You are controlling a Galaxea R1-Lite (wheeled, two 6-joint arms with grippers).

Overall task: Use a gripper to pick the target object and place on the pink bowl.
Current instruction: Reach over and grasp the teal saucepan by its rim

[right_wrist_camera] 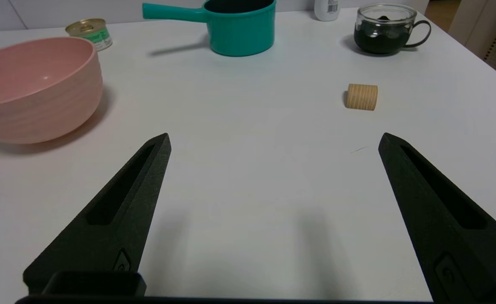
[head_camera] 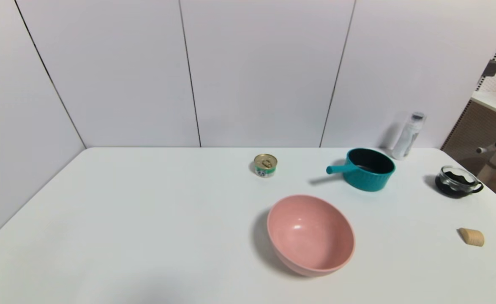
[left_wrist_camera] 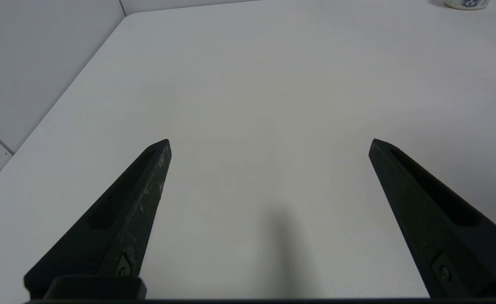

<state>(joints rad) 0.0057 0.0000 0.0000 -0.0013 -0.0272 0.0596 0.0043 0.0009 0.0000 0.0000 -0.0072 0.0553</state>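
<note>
Two grippers: both spread wide and holding nothing; the right gripper (right_wrist_camera: 273, 141) hangs low over the table's near right part, the left gripper (left_wrist_camera: 269, 143) over bare table (head_camera: 146, 219) toward the left corner, seemingly idle.
Pan place: the pan (head_camera: 368, 169) stands upright at the far right of the table, beyond the bowl (head_camera: 310, 234) and well apart from it.
Pan axis: the long axis runs along the handle (head_camera: 337, 169), roughly level and across the table; the handle points to the robot's left, toward the can (head_camera: 265, 165).
Neighbours: a glass cup (head_camera: 457, 181) stands to the pan's right, a bottle (head_camera: 407, 136) just behind it, a cork (head_camera: 471, 236) nearer the front.
Risk, grasp: pinching the thin handle could let the heavier body swing down or twist in the fingers.
Risk, reach: a wide approach from the right might clip the cup or the bottle.
Risk, placing: the pan is nearly as wide as the bowl, so I judge it may perch on the rim, tip, or push the bowl sliding.
</note>
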